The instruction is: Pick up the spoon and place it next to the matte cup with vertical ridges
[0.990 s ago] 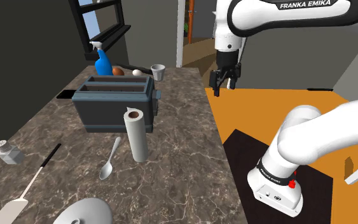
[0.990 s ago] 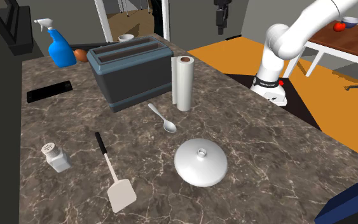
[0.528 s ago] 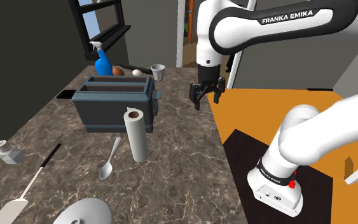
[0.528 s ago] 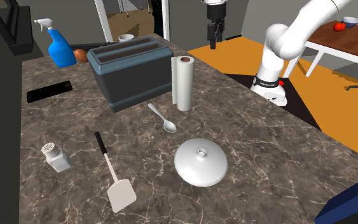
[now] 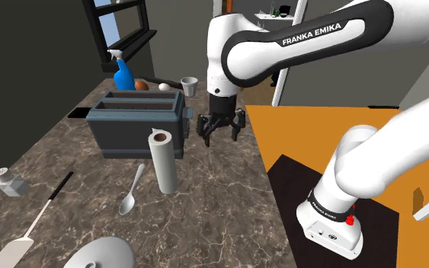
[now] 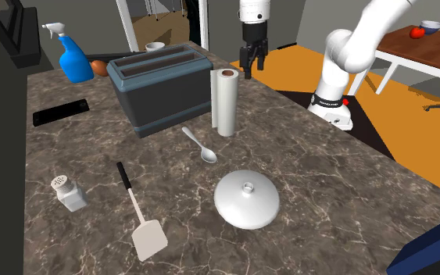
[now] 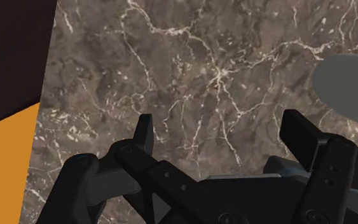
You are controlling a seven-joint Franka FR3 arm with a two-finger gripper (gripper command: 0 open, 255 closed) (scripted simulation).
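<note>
- Spoon (image 5: 132, 190): lies flat on marbled desk (image 5: 220, 198), just beside upright paper towel roll (image 5: 161, 161), near toaster (image 5: 135, 122).
- Cup (image 5: 189, 85): stands at desk's far end, well apart from spoon.
- Jaws: hang wide open, empty, above bare desk beside toaster, away from spoon.

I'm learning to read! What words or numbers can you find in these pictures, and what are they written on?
"FRANKA EMIKA": white capital letters on the dark band of the robot arm, seen in the shoulder view.

No other words, numbers or signs can be read. The blue spray bottle, the toaster and the paper towel roll show no lettering.
</note>
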